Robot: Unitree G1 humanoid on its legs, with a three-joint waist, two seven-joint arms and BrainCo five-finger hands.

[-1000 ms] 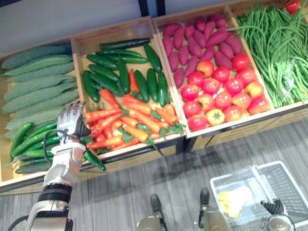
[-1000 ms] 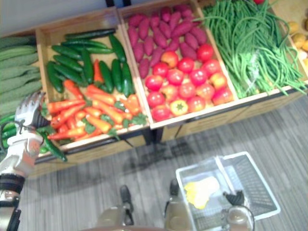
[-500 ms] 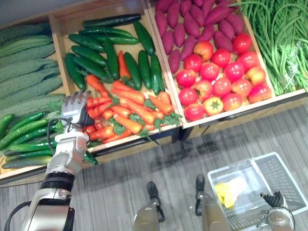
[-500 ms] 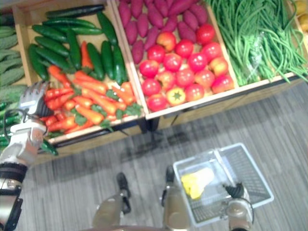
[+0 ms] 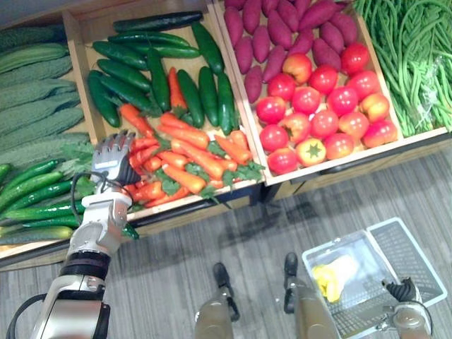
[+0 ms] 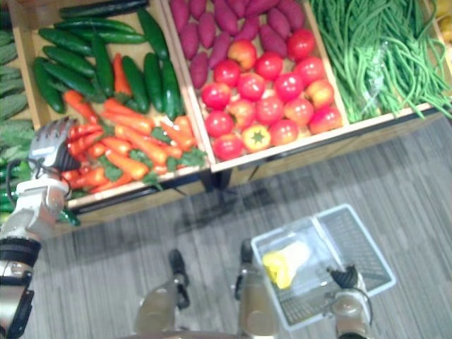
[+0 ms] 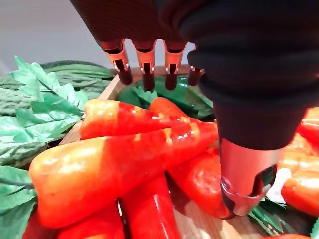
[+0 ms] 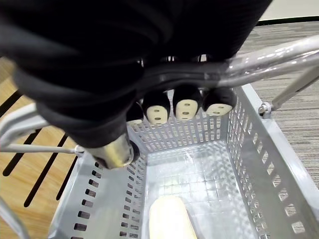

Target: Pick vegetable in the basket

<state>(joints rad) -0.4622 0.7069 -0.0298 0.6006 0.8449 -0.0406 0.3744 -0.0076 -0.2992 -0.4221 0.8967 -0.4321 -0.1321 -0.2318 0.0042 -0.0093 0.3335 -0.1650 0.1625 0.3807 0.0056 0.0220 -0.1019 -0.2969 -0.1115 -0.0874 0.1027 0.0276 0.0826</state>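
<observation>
View has shifted. The left hand (image 5: 113, 157) has edged off the crate divider (image 5: 81, 85) onto the carrots (image 5: 185, 152), at 10 o'clock from the basket (image 5: 418, 258). Its fingers (image 7: 145, 69) are straight and spread above a carrot, thumb beside it, nothing pinched yet. The right hand (image 8: 187, 107) is curled round the basket handle (image 8: 264, 59). One yellow item (image 5: 332, 277) is already in the basket. Carrot grasp, lift and drop are still left.

Carrots (image 5: 185, 152) in front of cucumbers (image 5: 152, 78), in one crate (image 5: 95, 25). Tomatoes (image 5: 318, 116) to right. Basket (image 5: 417, 258) on floor (image 5: 176, 275), front right.
</observation>
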